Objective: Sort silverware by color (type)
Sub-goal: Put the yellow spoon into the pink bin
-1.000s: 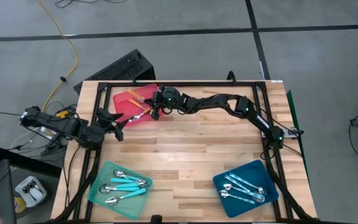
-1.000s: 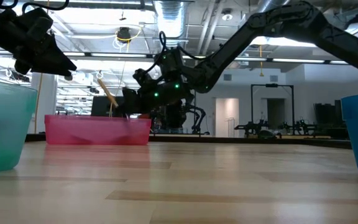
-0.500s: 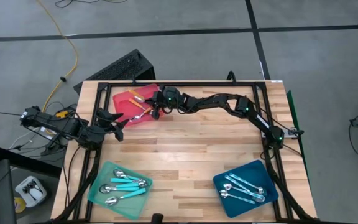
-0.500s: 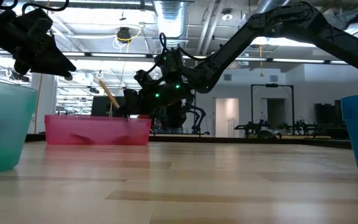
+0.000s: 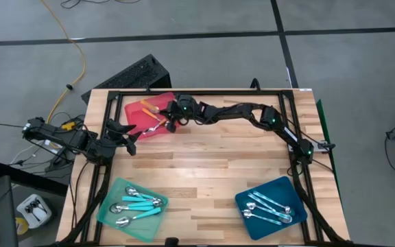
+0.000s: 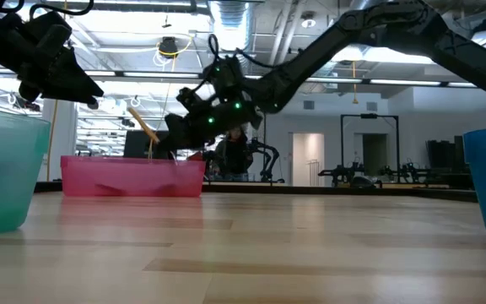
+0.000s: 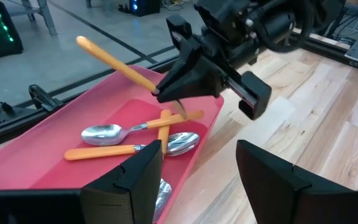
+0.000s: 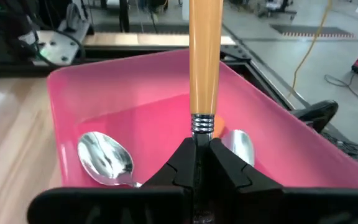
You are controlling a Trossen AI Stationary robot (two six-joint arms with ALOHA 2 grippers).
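I am pinching one orange-handled metal spoon (image 7: pixel 114 63) by its neck in my right gripper (image 7: pixel 169 96), holding it tilted above the flat red plastic tray (image 5: pixel 137 109) at about eleven o'clock on the wooden tabletop (image 5: pixel 204 171). Three more orange-handled spoons (image 7: pixel 124 130) are lying in that tray. My left gripper (image 5: pixel 132 142) is hovering with fingers spread just beside the tray. Four turquoise-handled spoons (image 5: pixel 141 203) are resting in the mint-green tray (image 5: pixel 110 203) at seven o'clock, and four pale-blue patterned spoons (image 5: pixel 269 207) in the dark-blue tray (image 5: pixel 280 186) at five o'clock.

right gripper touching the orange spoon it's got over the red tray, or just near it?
Touching. Right wrist view: the right gripper has its fingers shut on the orange spoon, at the metal collar, above the red tray.
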